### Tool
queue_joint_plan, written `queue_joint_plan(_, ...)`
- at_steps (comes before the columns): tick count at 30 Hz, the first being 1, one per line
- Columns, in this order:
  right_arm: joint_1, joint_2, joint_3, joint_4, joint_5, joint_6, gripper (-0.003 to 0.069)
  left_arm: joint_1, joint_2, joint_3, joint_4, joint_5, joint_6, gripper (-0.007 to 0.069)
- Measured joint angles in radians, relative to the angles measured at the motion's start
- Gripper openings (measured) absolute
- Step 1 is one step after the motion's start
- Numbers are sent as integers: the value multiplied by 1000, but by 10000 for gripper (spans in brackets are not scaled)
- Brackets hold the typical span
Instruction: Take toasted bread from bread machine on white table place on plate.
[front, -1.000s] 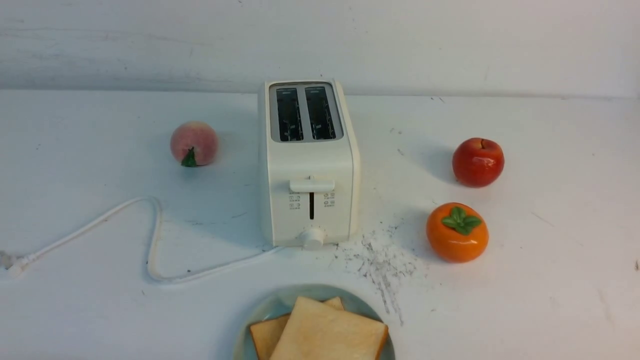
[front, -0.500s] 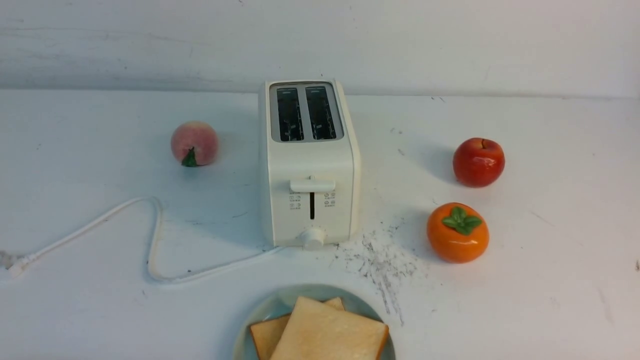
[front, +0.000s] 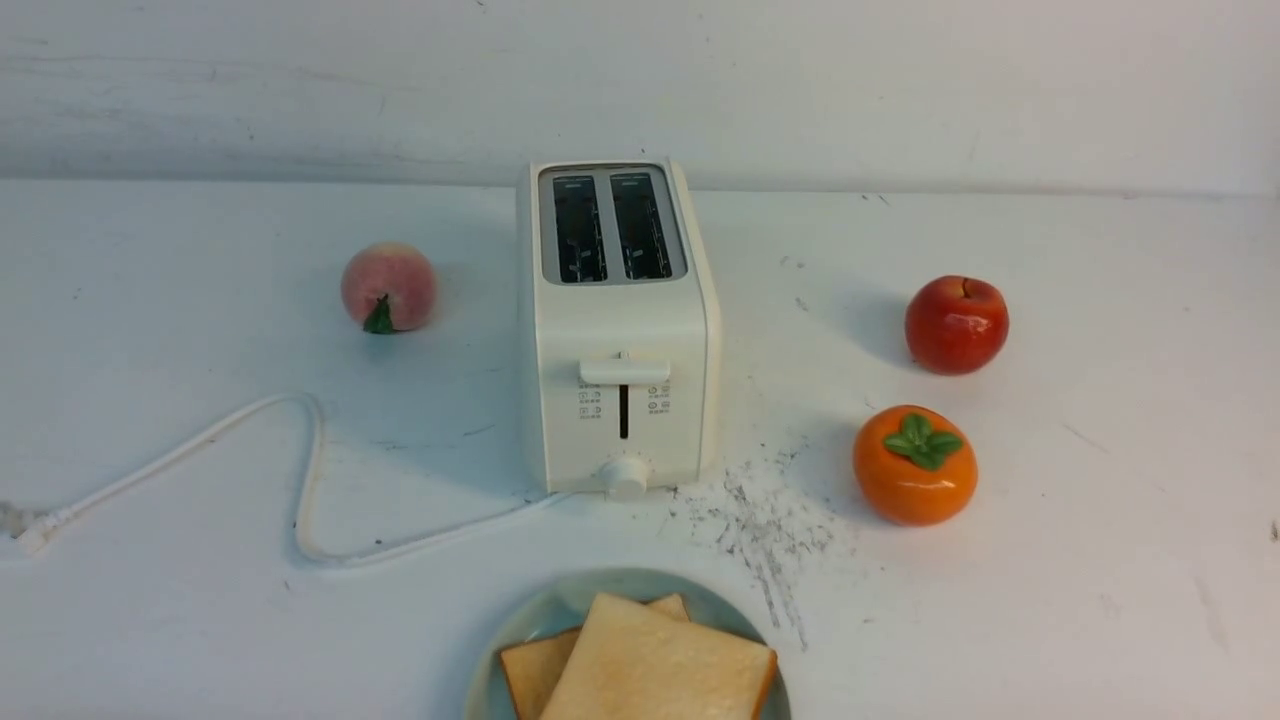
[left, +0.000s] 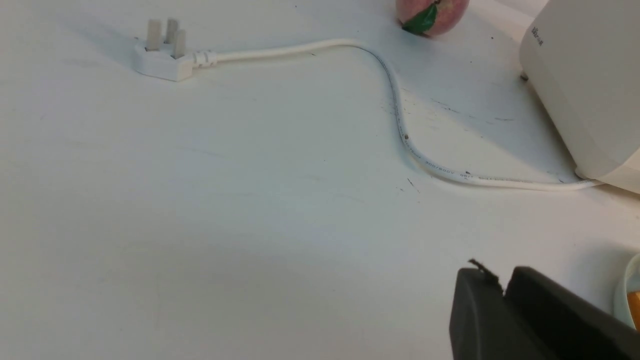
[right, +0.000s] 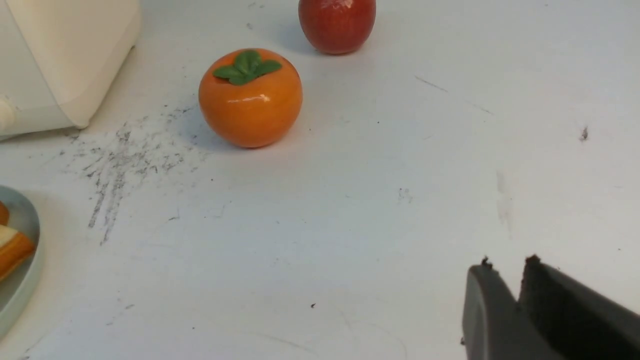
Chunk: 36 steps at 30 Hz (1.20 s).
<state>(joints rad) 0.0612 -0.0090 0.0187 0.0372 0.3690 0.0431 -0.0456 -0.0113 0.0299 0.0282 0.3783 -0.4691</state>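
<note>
Toast (front: 650, 665): two slices overlapped on plate (front: 520, 625), just in front of toaster (front: 618, 330), whose slots look empty, so task looks finished. Left of toaster: cord (front: 310, 470), then peach (front: 388, 286). Right of toaster: scratch patch, persimmon (front: 914, 464), apple (front: 956, 324) behind it. Left gripper (left: 502, 290) over bare table (front: 1100, 600) near plate, jaws nearly together, a thin slit, holding nothing. Right gripper (right: 515, 282) beyond persimmon from toaster, narrow gap, empty. Toast probably light, stiff but crumbly; pinch gently at a crust edge, not the face.
</note>
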Motion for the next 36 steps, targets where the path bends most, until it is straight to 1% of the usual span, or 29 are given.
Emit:
queue_joint_plan(13, 0, 0, 0, 0, 0, 4, 120, 0, 0, 0, 0, 1, 0, 74)
queue_joint_plan(36, 0, 0, 0, 0, 0, 4, 150, 0, 0, 1, 0, 2, 2, 98)
